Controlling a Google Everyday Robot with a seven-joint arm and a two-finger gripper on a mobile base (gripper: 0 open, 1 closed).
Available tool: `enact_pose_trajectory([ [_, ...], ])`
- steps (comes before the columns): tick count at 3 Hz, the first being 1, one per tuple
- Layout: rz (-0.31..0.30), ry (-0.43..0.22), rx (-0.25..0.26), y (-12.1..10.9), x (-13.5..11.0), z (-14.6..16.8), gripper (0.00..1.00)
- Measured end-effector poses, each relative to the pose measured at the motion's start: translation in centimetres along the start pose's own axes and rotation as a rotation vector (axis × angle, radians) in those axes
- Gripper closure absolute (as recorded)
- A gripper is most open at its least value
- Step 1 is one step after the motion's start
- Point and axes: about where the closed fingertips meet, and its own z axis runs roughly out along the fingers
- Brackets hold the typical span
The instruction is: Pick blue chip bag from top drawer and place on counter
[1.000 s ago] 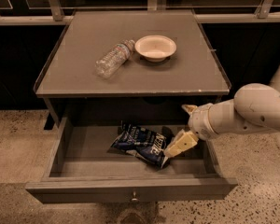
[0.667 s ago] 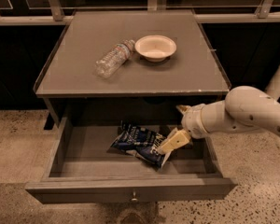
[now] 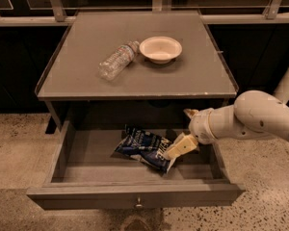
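The blue chip bag (image 3: 145, 147) lies crumpled on the floor of the open top drawer (image 3: 135, 194), near its middle. My gripper (image 3: 184, 130) reaches into the drawer from the right, on the white arm (image 3: 260, 117). It is open. The lower fingertip (image 3: 179, 147) sits at the right end of the bag, touching or just above it; the upper fingertip (image 3: 190, 112) is under the counter's front edge. Nothing is held. The grey counter (image 3: 192, 76) is above the drawer.
A clear plastic water bottle (image 3: 117, 59) lies on its side on the counter, left of a white bowl (image 3: 160, 48). The drawer knob (image 3: 138, 204) faces the camera. A railing and dark panels run behind the cabinet. The floor is speckled.
My gripper has moved a little to the left inside the drawer, closer to the right end of the chip bag. The bag, bottle and bowl have not moved.
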Motion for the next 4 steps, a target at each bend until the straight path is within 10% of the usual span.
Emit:
enact_pose_trajectory([
  [4, 0.118, -0.035, 0.029, 3.9, 1.0, 7.1, 0.0],
])
